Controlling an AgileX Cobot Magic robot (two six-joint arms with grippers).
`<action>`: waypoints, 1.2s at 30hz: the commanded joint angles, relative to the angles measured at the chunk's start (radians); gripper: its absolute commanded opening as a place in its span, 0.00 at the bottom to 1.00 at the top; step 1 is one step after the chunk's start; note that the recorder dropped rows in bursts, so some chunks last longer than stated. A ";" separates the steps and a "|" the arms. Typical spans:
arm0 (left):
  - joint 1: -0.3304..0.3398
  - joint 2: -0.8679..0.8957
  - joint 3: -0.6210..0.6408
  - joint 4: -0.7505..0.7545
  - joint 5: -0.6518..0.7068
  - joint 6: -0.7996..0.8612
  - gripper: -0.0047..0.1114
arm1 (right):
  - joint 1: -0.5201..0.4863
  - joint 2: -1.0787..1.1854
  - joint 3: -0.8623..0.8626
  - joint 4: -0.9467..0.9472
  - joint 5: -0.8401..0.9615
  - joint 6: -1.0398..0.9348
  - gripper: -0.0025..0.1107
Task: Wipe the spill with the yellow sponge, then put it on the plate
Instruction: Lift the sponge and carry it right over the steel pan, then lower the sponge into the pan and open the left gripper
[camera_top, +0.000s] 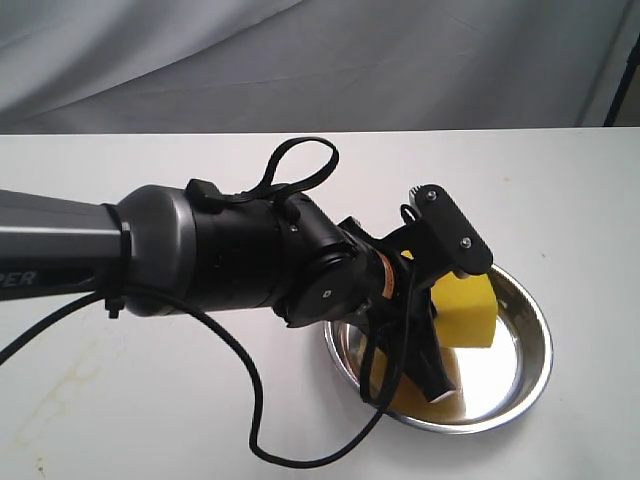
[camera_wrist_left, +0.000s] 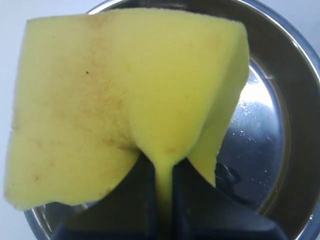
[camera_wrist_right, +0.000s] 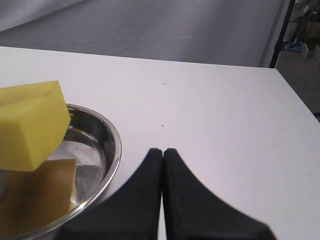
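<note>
One yellow sponge (camera_top: 468, 310), pinched by the left hand (camera_wrist_left: 162, 172) over one plate (camera_top: 543, 352), lies crosswise to that hand; right hand (camera_wrist_right: 163, 152) closed, empty.

A white table (camera_top: 560, 190) fills the scene, its far edge meeting a wrinkled grey cloth backdrop (camera_top: 300, 60). Faint tan streaks (camera_top: 60, 395) mark the tabletop at the lower left of the exterior view. 2 tiny specks (camera_wrist_right: 162, 83) dot the surface, and a thin black pole (camera_wrist_right: 281, 32) stands beyond the table's far right corner.
</note>
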 joint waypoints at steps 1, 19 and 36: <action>-0.004 -0.003 0.001 -0.005 -0.013 -0.009 0.04 | 0.001 -0.007 0.004 0.004 -0.001 -0.003 0.02; -0.004 0.025 0.001 -0.085 -0.017 -0.016 0.04 | 0.001 -0.007 0.004 0.004 -0.001 -0.003 0.02; -0.004 0.081 0.001 -0.076 -0.142 0.017 0.05 | 0.001 -0.007 0.004 0.004 -0.001 -0.003 0.02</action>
